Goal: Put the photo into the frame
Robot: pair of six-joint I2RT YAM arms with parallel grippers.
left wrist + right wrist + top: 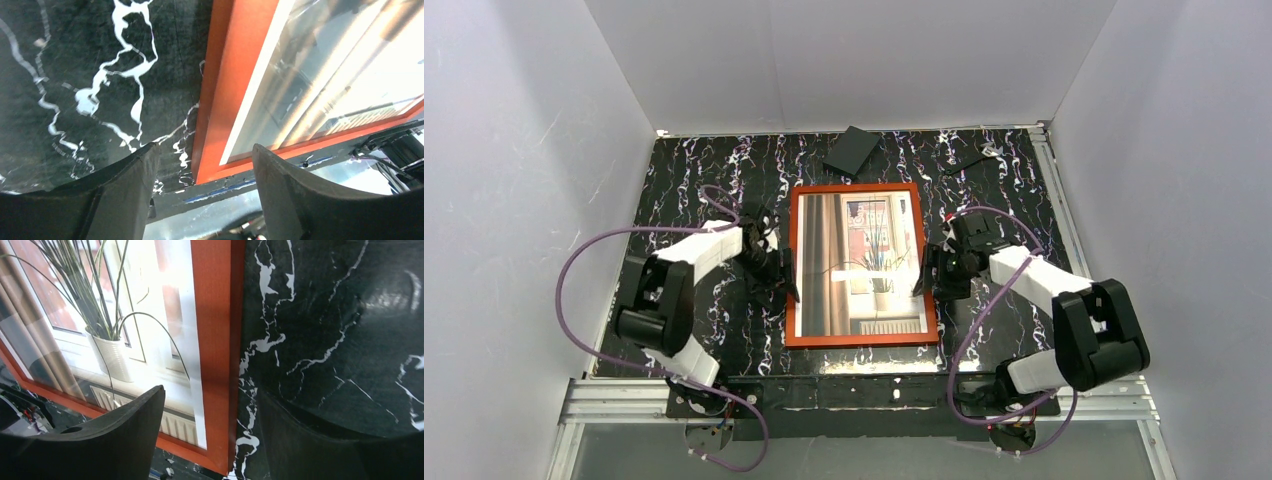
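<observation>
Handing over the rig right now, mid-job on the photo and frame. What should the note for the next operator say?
Left gripper: open, holding nothing, at the left border of the frame.
Right gripper: open, holding nothing, at the frame's right border.
The frame lies flat and face up in the middle of the table, between the two arms.
The photo shows inside the border, picture side up.
Done: the photo appears to sit in the frame.
Left: probably only to check that it sits square, then draw both arms back.
</observation>
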